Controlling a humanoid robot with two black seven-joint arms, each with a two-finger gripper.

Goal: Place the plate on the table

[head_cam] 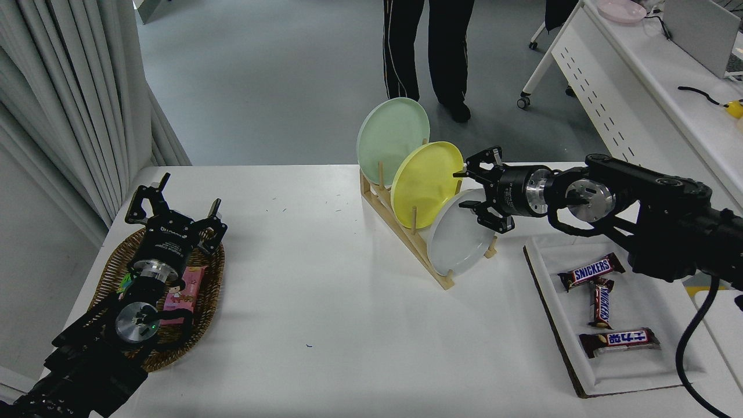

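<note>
The round glossy grey-white plate point(458, 241) stands upright in the wooden rack point(406, 232) near the large white table's point(325, 302) far edge. The right gripper point(477, 191), fingers spread, seemingly straddles its upper rim.

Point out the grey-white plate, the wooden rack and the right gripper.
grey-white plate point(458, 241): head view, centre of its face.
wooden rack point(432, 268): head view, near base rail.
right gripper point(477, 194): head view, between its open jaws.
</note>
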